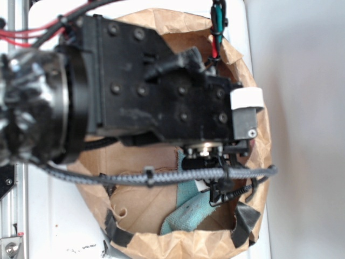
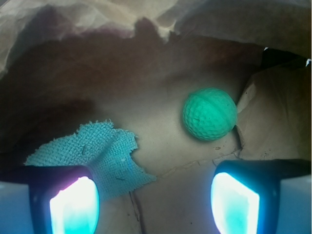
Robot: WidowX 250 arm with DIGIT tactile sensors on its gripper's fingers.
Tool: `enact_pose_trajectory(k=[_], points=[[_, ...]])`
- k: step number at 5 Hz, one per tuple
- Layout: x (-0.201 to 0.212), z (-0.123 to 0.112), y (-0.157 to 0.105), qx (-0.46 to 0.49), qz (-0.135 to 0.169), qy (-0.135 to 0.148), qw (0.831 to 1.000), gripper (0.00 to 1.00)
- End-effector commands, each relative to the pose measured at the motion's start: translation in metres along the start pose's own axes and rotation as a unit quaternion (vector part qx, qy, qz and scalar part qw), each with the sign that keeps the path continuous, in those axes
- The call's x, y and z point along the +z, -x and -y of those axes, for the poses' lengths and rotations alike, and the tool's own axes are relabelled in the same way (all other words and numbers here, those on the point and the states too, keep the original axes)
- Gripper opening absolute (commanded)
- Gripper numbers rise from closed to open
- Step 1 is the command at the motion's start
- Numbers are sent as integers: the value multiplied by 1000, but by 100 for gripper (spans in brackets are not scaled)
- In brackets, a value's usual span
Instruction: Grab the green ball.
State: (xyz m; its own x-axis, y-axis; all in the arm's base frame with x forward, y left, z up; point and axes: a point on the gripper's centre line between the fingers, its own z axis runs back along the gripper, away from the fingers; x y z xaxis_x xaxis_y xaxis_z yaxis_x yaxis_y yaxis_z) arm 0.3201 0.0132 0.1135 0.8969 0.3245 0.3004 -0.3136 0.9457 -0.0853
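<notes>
The green ball (image 2: 210, 113) is a small ribbed sphere lying on the brown paper floor of a bag, right of centre in the wrist view. My gripper (image 2: 155, 200) is open and empty, its two fingers wide apart at the bottom of the wrist view, with the ball ahead of them and a little to the right, not touching. In the exterior view the black gripper body (image 1: 161, 91) hangs over the bag and hides the ball.
A teal woven cloth (image 2: 97, 156) with frayed edges lies on the bag floor at the left, partly under the left finger; it also shows in the exterior view (image 1: 188, 208). The crumpled brown paper bag walls (image 1: 178, 243) ring the space on all sides.
</notes>
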Motion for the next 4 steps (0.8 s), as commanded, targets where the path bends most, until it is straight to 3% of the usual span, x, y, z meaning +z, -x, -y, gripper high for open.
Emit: enact_pose_trajectory(k=[1,3,4], points=[[7,-4,-15,-6,33,7,999,100],[-3,-29,-19,-2,47,9,999,100],[-14,-37,-24,13,65,-4,998,100]])
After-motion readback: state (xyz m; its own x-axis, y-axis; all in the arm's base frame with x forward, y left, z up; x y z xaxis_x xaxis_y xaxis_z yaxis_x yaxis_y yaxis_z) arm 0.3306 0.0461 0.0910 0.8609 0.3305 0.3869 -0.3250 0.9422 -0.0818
